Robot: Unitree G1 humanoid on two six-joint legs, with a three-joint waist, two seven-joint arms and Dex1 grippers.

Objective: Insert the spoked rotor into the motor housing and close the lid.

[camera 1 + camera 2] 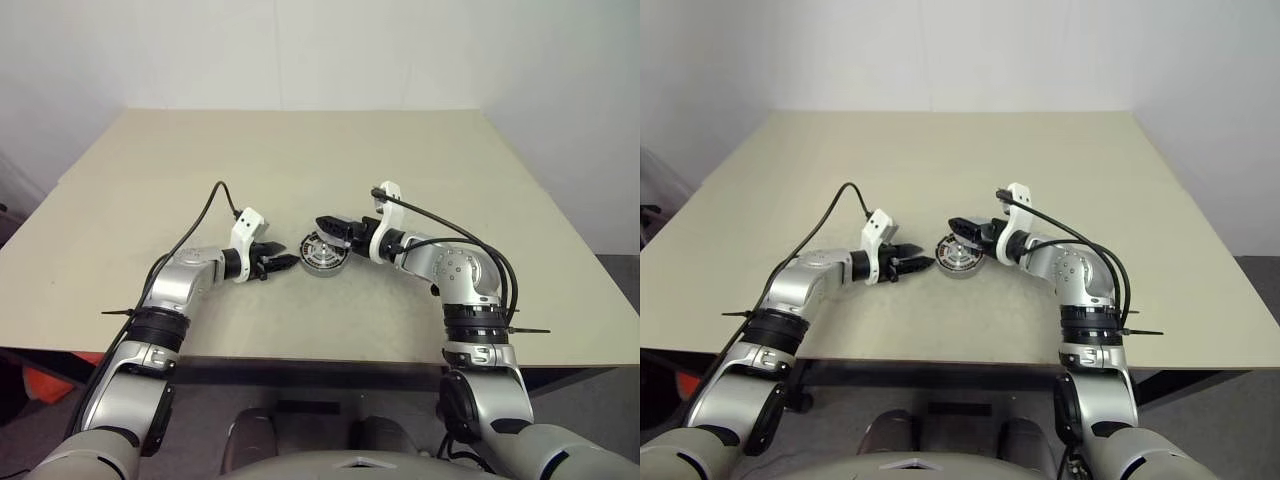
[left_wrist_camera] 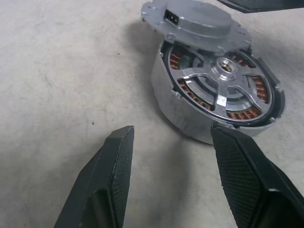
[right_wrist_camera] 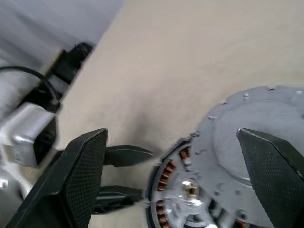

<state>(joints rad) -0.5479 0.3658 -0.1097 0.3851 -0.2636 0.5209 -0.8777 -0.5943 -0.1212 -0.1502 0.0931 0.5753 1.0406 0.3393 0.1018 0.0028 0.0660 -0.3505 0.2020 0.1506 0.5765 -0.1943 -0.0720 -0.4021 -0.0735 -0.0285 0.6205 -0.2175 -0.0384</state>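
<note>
You are looking down over both arms at a beige surface [image 1: 420, 160]. Near its front middle sits the motor housing [image 2: 190, 111], a round metal can with copper windings showing inside. The spoked rotor [image 2: 222, 90] already lies seated within it, its silver spokes and hub level with the rim. The lid [image 2: 194, 21], a dull grey notched disc, rests askew on the housing's far edge, covering only part of the opening and overhanging the side.

Your left claw [image 1: 275, 264] hovers just beside the housing on the left, its two black fingers [image 2: 111, 171] parted to a middling gap and holding nothing. Your right claw [image 1: 332, 229] reaches in from the right, over the housing and lid. Its jaws stand spread wide; one finger [image 3: 273, 173] lies above the lid, the other [image 3: 80, 173] out past the housing's edge. It grips nothing that you can make out.

Judging by this, the insertion step looks done. What remains is the lid: it needs sliding or lifting until centred over the rotor, then pressing flat.
</note>
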